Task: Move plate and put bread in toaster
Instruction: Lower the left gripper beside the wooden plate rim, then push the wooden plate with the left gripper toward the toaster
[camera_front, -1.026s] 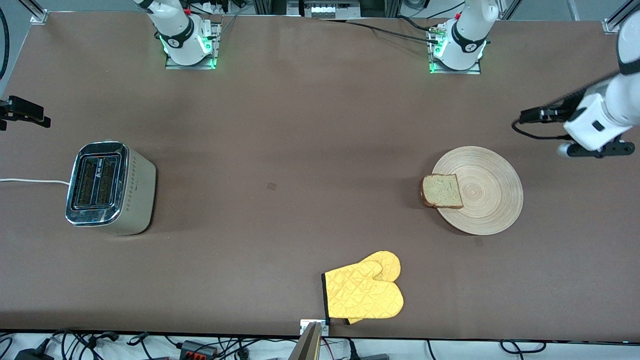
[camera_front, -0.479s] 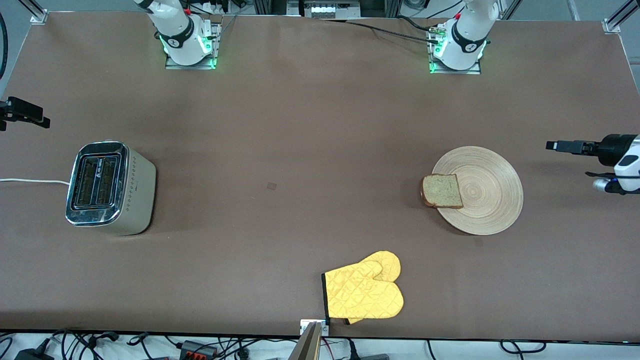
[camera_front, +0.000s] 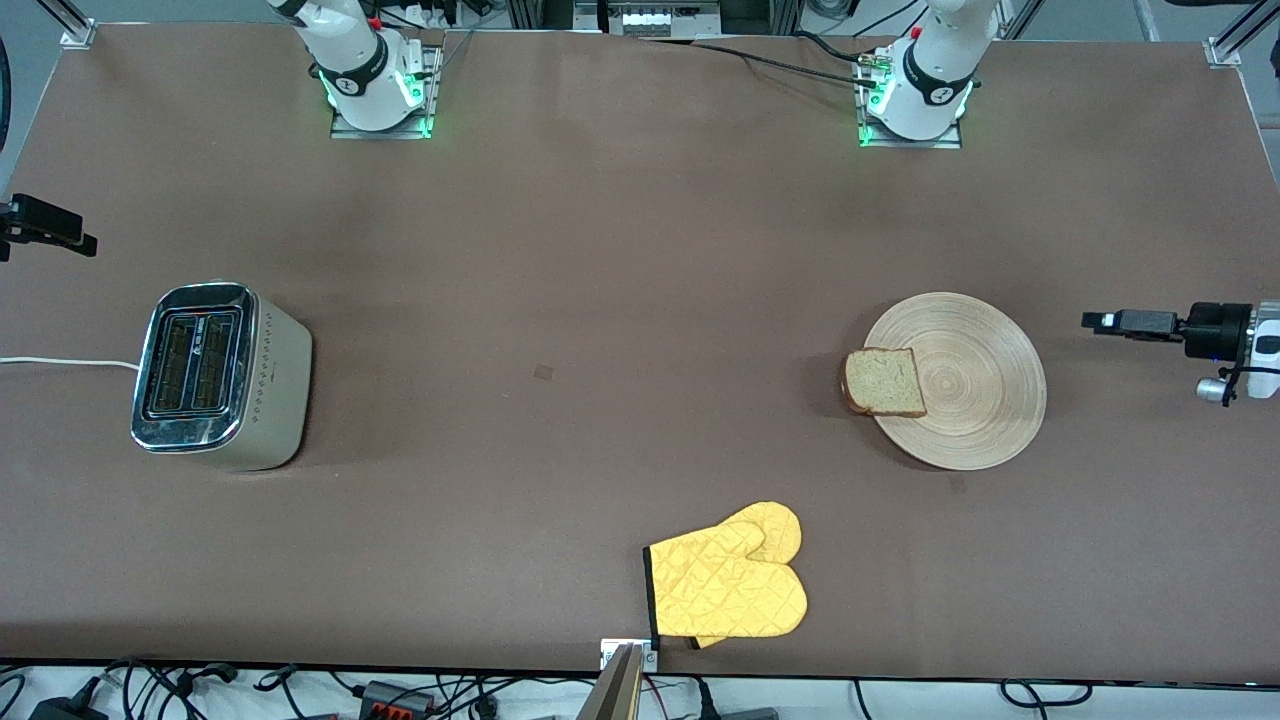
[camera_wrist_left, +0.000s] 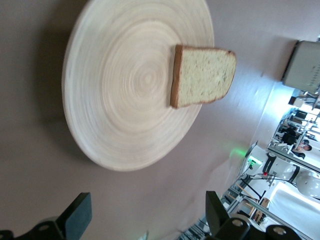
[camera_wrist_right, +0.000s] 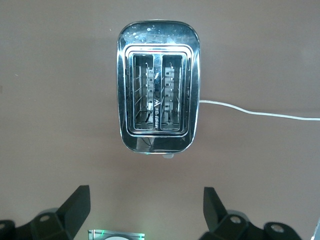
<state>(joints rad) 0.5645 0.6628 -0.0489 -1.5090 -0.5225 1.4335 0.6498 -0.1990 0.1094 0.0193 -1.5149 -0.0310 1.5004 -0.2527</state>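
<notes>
Both grippers' fingers (camera_wrist_left: 77, 215) clear of bread (camera_wrist_left: 204, 76).

Open table (camera_front: 600, 300) between toaster (camera_front: 220, 375) and plate (camera_front: 965, 385); only the oven mitt (camera_front: 728, 585) lies nearer the front camera, off that lane.

Brown table (camera_front: 620, 260) — toaster (camera_front: 220, 375), plate (camera_front: 970, 400), yellow oven mitt (camera_front: 728, 585)

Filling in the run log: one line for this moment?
left gripper: open, beside plate | right gripper: open, above toaster | bread: on plate edge
</notes>
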